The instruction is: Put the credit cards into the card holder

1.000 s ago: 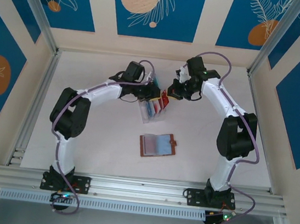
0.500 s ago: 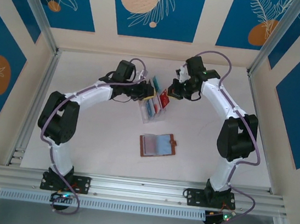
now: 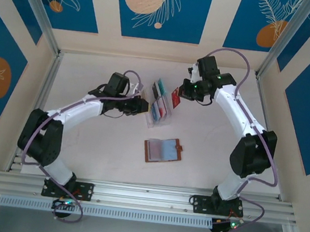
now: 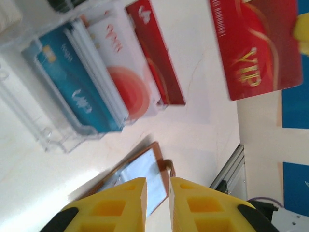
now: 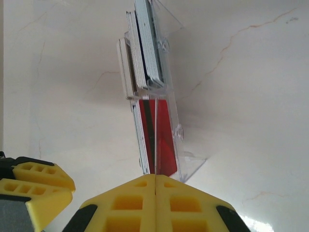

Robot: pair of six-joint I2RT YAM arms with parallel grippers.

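My right gripper (image 3: 180,92) is shut on a red "VIP" credit card (image 4: 253,48), held just to the right of and above the clear slotted rack (image 3: 158,112). In the right wrist view its fingers (image 5: 155,176) are pressed together on the card's edge. The rack holds more credit cards: teal (image 4: 72,92), cream with a red circle (image 4: 123,77) and another red one (image 4: 154,53). The brown card holder (image 3: 163,150) lies open on the table in front of the rack, clear pockets up. My left gripper (image 3: 142,106) hovers left of the rack, its jaws (image 4: 157,186) slightly apart with nothing between them.
The white table (image 3: 94,142) is ringed by aluminium rails, with one rail (image 3: 40,101) along the left side and another across the front. The left gripper's yellow fingers (image 5: 34,179) show at the lower left of the right wrist view.
My left arm has pulled back to the left, away from the rack. My right gripper has lifted the red card up and back out of the rack.
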